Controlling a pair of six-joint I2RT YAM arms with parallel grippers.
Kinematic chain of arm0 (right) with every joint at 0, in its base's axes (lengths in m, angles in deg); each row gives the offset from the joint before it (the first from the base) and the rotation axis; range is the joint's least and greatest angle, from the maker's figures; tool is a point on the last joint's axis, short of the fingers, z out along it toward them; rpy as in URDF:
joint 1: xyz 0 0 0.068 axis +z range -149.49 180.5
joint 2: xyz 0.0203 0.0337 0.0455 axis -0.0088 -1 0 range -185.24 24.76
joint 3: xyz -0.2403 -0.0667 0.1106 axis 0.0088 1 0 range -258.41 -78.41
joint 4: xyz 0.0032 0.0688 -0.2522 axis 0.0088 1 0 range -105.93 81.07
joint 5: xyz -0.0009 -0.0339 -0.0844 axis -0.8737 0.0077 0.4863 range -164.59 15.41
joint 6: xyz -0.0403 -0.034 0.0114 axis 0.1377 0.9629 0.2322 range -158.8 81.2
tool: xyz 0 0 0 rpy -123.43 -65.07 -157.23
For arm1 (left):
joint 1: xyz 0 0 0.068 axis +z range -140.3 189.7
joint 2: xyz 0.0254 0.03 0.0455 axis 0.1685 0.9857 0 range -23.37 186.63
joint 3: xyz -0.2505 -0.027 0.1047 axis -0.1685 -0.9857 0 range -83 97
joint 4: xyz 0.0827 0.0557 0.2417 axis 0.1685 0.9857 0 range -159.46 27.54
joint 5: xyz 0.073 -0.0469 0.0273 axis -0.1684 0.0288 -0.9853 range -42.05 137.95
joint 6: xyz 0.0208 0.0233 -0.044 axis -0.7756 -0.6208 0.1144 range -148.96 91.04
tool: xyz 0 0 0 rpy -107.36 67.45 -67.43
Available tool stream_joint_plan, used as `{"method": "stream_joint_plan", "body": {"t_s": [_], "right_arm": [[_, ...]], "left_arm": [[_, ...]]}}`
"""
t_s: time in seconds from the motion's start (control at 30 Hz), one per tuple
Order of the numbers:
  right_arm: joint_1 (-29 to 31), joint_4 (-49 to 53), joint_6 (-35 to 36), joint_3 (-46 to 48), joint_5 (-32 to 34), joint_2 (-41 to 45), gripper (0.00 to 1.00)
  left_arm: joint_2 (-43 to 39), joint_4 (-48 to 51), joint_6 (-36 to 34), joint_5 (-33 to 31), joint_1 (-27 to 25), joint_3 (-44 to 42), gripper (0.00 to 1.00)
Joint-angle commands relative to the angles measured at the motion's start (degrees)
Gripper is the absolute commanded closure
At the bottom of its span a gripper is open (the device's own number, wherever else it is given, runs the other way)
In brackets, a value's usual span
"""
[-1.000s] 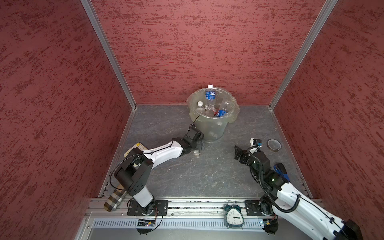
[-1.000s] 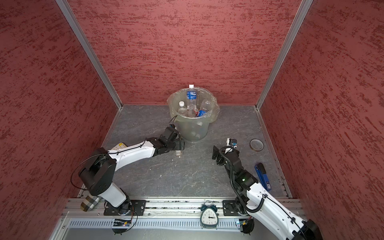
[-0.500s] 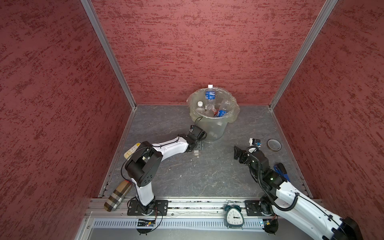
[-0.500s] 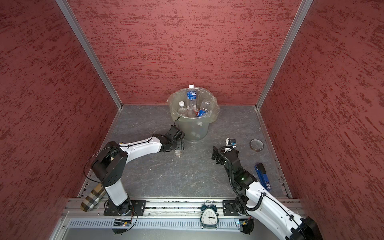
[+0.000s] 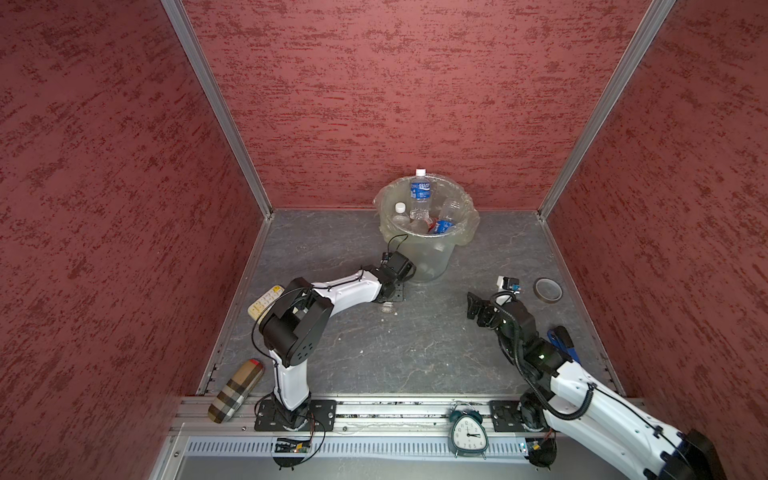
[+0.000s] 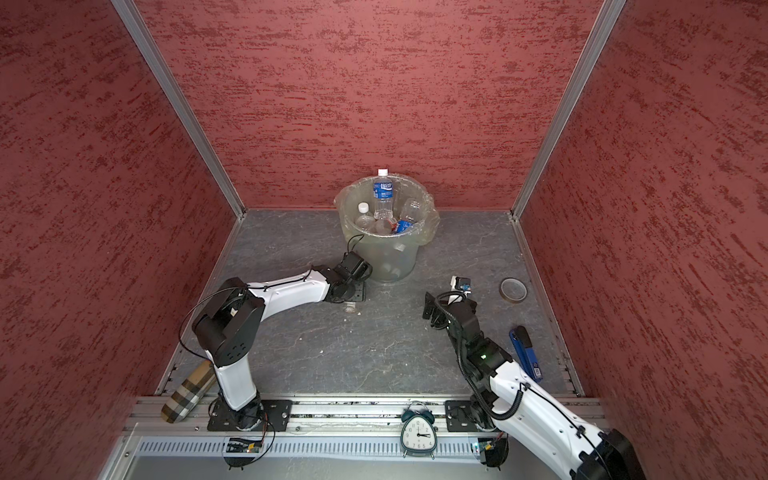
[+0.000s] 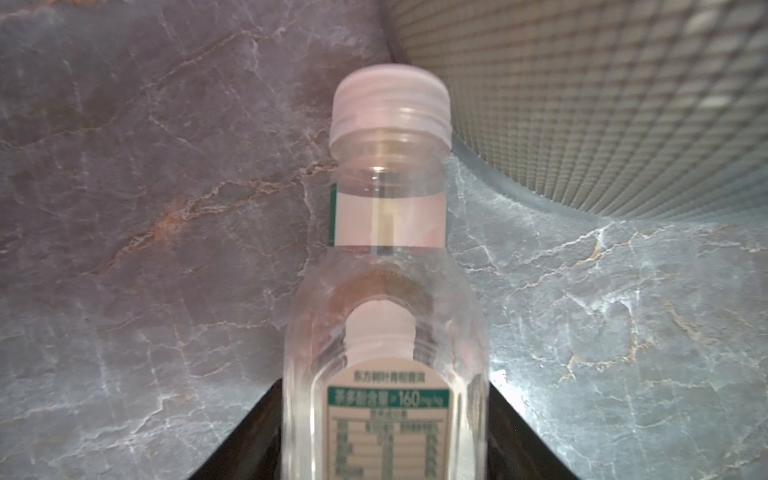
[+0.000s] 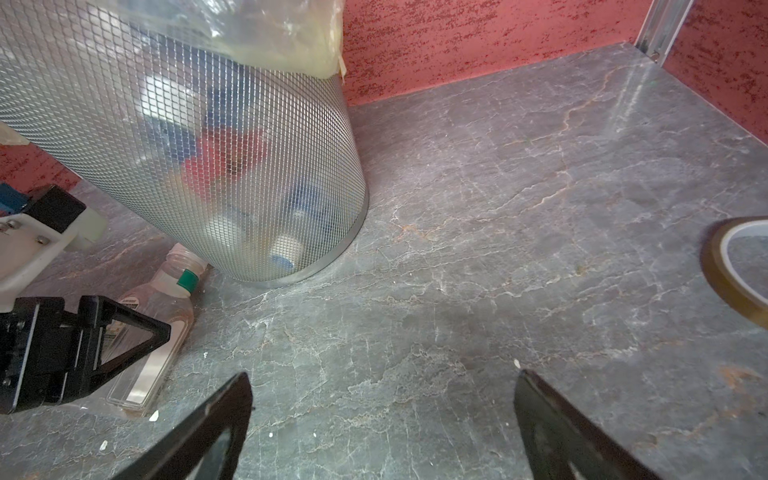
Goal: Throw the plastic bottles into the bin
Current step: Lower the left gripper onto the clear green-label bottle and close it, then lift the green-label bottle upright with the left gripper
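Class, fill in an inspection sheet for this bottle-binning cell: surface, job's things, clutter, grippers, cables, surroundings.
Surface: grey stone-look table, a few white specks.
Job's things: lined mesh bin holds several bottles; one clear bottle lies on the table, cap beside the bin's base.
Clutter: tape roll, calculator, alarm clock, checked case, blue tool.
Grippers: left gripper low, jaws either side of the clear bottle, grip unclear; right gripper open, empty, over bare table.
Cables: black loop at the left wrist; corrugated cable along the right arm.
Surroundings: red textured walls, aluminium corner posts.
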Motion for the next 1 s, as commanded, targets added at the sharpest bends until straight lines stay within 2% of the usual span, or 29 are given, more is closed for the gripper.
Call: {"method": "stream_joint_plan", "body": {"t_s": [0.0,0.13,0.27,0.5,0.6,0.97], "right_arm": [[-0.1,-1.87,-0.53,-0.31,0.24,-0.08,0.01],[-0.13,-1.96,-0.57,-0.31,0.3,-0.29,0.01],[-0.15,-2.2,-0.47,-0.31,0.13,-0.5,0.01],[-0.1,-2.43,-0.41,-0.31,-0.05,-0.7,0.01],[-0.06,-2.4,-0.38,-0.31,-0.05,-0.72,0.01],[-0.1,-2.49,-0.38,-0.28,-0.11,-0.87,0.01]], "left_arm": [[0.9,0.41,-0.36,0.31,0.34,1.19,0.31],[0.15,-0.38,-0.62,0.75,0.44,0.03,0.41],[-0.76,-0.63,-1.14,1.26,0.75,-1.28,0.47],[-4.12,-2.34,-1.6,1.41,0.8,-5.02,0.49],[-6.29,-3.12,-2.07,1.22,0.65,-7.13,0.53],[-20.22,-10.95,-4.08,1.72,0.1,-19.31,0.59]]}}
